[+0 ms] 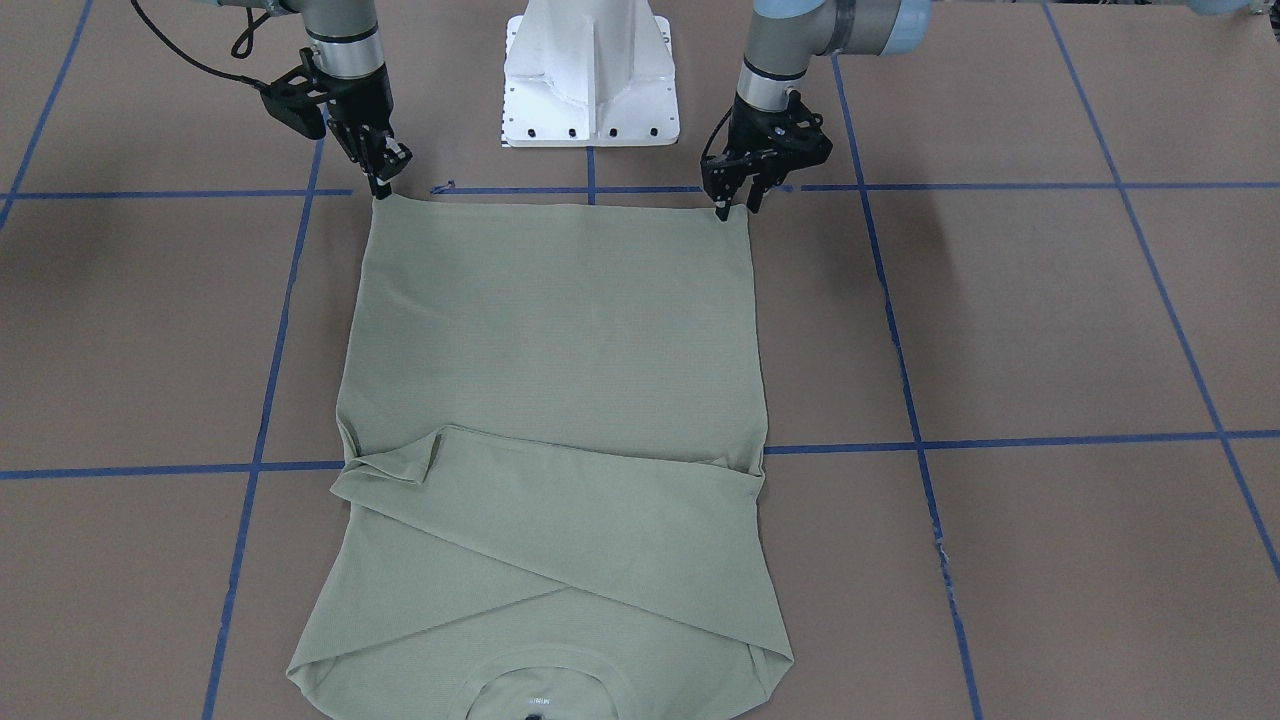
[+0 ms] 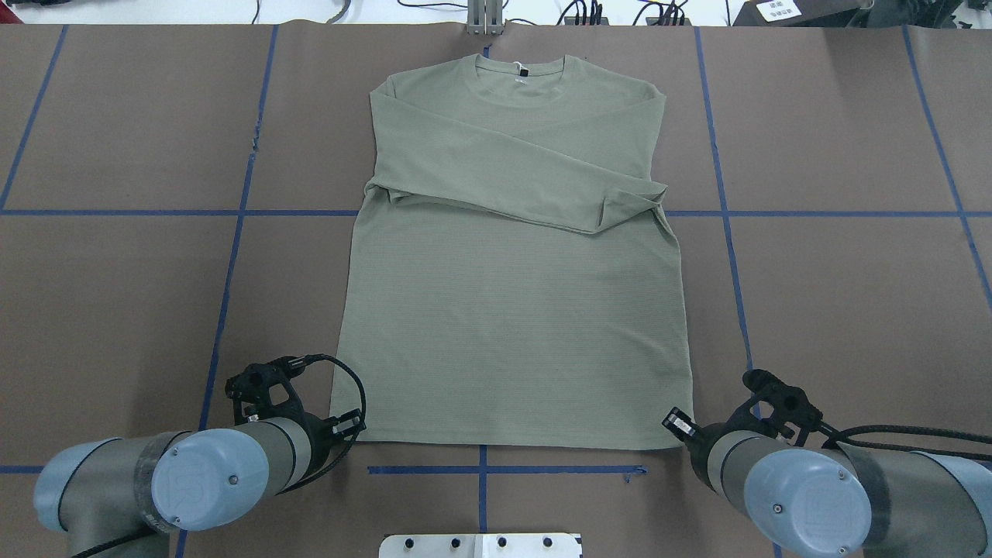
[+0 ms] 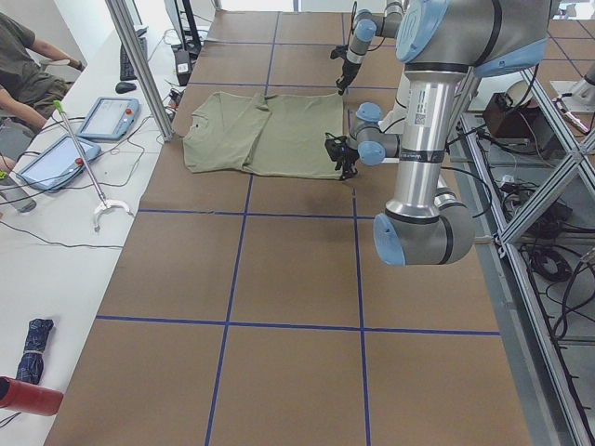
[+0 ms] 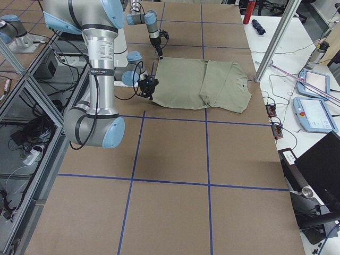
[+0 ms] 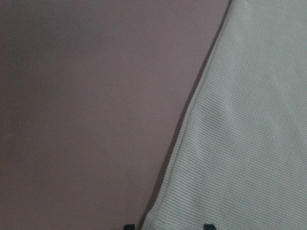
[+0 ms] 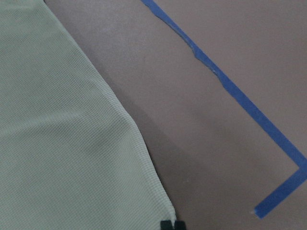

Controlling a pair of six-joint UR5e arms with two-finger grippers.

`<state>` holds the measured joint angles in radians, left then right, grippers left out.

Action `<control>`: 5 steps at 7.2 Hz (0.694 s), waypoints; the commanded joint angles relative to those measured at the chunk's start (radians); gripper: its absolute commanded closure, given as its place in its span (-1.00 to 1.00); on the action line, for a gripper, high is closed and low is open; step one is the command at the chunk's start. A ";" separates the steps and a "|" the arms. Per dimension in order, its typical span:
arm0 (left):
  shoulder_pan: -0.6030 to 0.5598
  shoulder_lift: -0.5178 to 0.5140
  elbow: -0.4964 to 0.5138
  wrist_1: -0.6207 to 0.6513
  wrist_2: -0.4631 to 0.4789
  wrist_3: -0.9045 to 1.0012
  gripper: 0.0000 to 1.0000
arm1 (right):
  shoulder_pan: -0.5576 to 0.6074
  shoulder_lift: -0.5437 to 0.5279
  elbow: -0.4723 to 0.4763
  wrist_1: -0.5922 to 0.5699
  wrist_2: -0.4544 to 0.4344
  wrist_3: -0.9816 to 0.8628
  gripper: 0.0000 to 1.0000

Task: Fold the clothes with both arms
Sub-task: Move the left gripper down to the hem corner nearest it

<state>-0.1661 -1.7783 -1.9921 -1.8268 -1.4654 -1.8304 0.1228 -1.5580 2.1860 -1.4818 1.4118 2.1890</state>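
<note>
The sage-green long-sleeved shirt (image 2: 511, 310) is lying flat on the brown-papered table (image 1: 1050, 330). Its straight hem is stretching from one pair of fingers to the other, and its ribbed collar (image 2: 519, 71) is sitting at the end farthest from both. The two sleeves (image 2: 504, 170) are lying crossed over the chest, well beyond the fingers and nearer the collar. The left gripper (image 1: 735, 208) is pointing down at one hem corner with its fingers spread. In the left wrist view the two black fingertips (image 5: 207, 226) are showing clearly apart, with the edge of the knit lying between them and nothing squeezing it. The right gripper (image 1: 383, 185) is standing at the other hem corner. Its fingertips (image 6: 166, 224) are drawn together right at the tip of that corner and appear to be pinching the cloth there. The left arm (image 2: 194, 477) and the right arm (image 2: 806, 496) are reaching in from the hem side, one behind each corner. A strip of blue tape (image 6: 230, 89) is running across the table just outward of the right fingers and bending into a corner near them. More blue lines are dividing the table into squares around the shirt. The white pedestal base (image 1: 590, 75) is sitting behind the fingers, about midway between the two grippers. Far past the collar end, a tablet-like pendant (image 3: 107, 118) is resting on a white bench.
</note>
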 commanded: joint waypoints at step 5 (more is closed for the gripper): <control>0.032 0.019 -0.207 0.138 -0.060 -0.073 1.00 | -0.003 0.006 0.026 0.002 0.001 0.000 1.00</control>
<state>-0.1587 -1.7688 -2.0984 -1.7742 -1.4882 -1.8550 0.1207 -1.5526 2.1974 -1.4815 1.4126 2.1890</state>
